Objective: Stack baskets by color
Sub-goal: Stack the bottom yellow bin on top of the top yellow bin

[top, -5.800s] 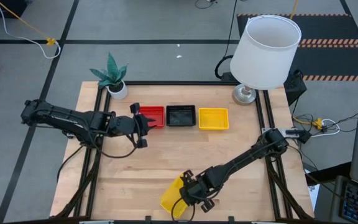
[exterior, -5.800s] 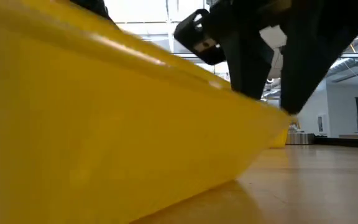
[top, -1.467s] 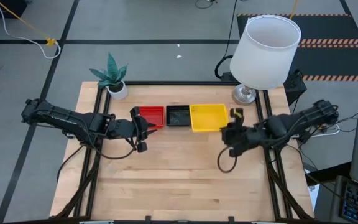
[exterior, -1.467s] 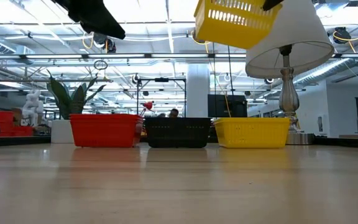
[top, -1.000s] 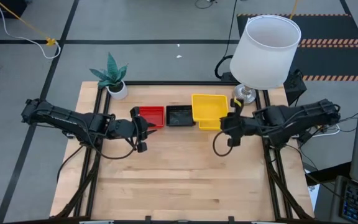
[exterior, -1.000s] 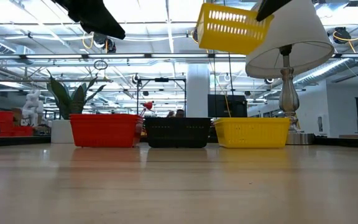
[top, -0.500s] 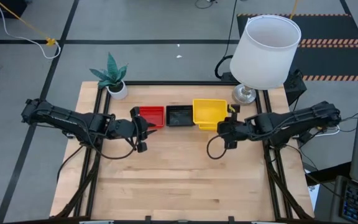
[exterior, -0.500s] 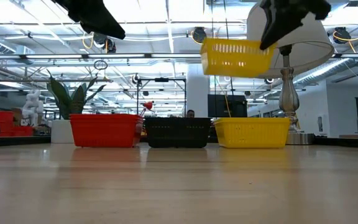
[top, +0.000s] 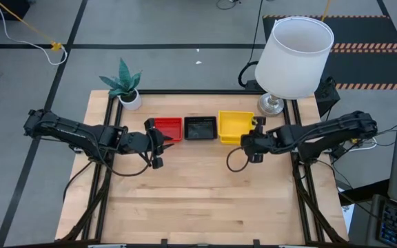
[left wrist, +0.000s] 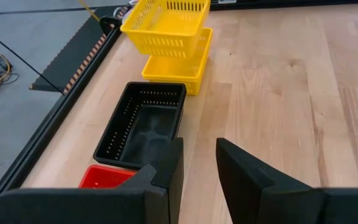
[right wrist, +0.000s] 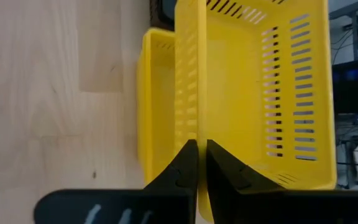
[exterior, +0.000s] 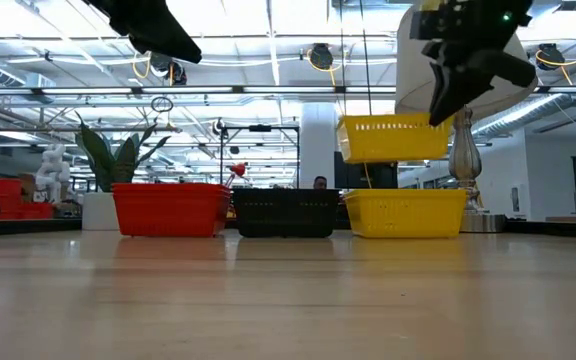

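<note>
I see my right hand [right wrist: 197,149] pinching the near wall of a yellow basket [exterior: 392,138]. Its two fingers are squeezed tight on that thin wall, one on each side. The held basket hangs in the air, level, right above a second yellow basket [exterior: 405,213] that sits on the tabletop [top: 205,186]. In the low view there is a clear gap between the two, so they do not touch.

From above, the held basket [top: 235,127] covers almost all of the one below it. The right arm reaches in from the right side of the tabletop.

The yellow basket on the tabletop is the right end of a row along the far side. A black basket [top: 200,127] sits in the middle and a red basket [top: 168,128] sits on the left. They stand close side by side.

My left hand [top: 156,142] waits up in the air near the red basket, just in front of it. Its fingers [left wrist: 238,168] stand a little apart and hold nothing. Past them I see the black basket [left wrist: 143,121], a corner of the red one [left wrist: 107,177], and the two yellow ones farther off.

A white lamp [top: 293,58] stands at the far right corner. A small green plant [top: 124,84] stands at the far left corner.
</note>
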### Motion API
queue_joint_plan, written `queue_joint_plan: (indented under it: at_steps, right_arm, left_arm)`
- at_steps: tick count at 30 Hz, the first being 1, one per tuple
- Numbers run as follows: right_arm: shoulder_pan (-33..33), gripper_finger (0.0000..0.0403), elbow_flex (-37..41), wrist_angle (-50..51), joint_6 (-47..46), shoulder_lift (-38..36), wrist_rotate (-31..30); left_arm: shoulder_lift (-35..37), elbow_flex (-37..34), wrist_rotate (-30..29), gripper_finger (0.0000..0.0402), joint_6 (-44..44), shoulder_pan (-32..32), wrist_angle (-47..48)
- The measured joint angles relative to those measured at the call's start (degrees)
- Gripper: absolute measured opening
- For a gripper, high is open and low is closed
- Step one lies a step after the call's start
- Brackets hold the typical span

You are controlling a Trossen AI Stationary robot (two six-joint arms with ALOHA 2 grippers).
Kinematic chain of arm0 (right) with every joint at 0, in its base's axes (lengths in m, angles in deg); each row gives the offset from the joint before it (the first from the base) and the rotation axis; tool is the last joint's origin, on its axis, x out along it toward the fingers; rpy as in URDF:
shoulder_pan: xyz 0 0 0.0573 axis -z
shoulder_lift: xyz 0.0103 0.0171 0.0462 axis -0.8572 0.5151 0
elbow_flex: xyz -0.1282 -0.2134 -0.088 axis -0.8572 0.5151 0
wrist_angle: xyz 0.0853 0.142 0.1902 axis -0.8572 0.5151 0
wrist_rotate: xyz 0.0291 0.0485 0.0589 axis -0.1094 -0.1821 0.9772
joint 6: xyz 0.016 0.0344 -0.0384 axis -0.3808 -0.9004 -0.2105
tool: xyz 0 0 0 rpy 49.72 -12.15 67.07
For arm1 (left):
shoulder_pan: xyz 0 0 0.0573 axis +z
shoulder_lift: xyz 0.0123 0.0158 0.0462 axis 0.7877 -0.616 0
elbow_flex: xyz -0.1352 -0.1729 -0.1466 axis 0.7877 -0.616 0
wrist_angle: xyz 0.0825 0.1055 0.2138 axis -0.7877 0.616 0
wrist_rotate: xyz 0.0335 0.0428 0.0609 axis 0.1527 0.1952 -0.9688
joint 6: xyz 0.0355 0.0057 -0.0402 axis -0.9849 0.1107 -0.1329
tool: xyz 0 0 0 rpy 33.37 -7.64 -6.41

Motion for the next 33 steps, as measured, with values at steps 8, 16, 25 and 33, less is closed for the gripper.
queue_joint_plan:
  at_steps: [8, 16, 25, 33]
  right_arm:
    - [0.11, 0.0009, 3.84, -2.15, 2.51, -0.9, 0.0]
    - [0.99, 0.0009, 9.41, -8.14, 6.14, -8.22, 3.24]
    - [5.4, 0.0009, 16.5, -15.68, 9.31, -12.86, 7.64]
    - [6.99, 0.0009, 17.45, -16.56, 9.13, -11.66, 7.8]
  left_arm:
    - [0.0, 0.02, 0.0, 0.0097, -0.01, 0.0, 0.02]
    - [0.0, 0.0, 0.0, 0.0097, -0.22, 0.02, 0.02]
    - [0.0, 0.0, 0.0, 0.0097, -0.33, 0.02, 0.02]
    - [0.0, 0.0, -0.04, 0.0097, -1.74, 0.02, 0.0]
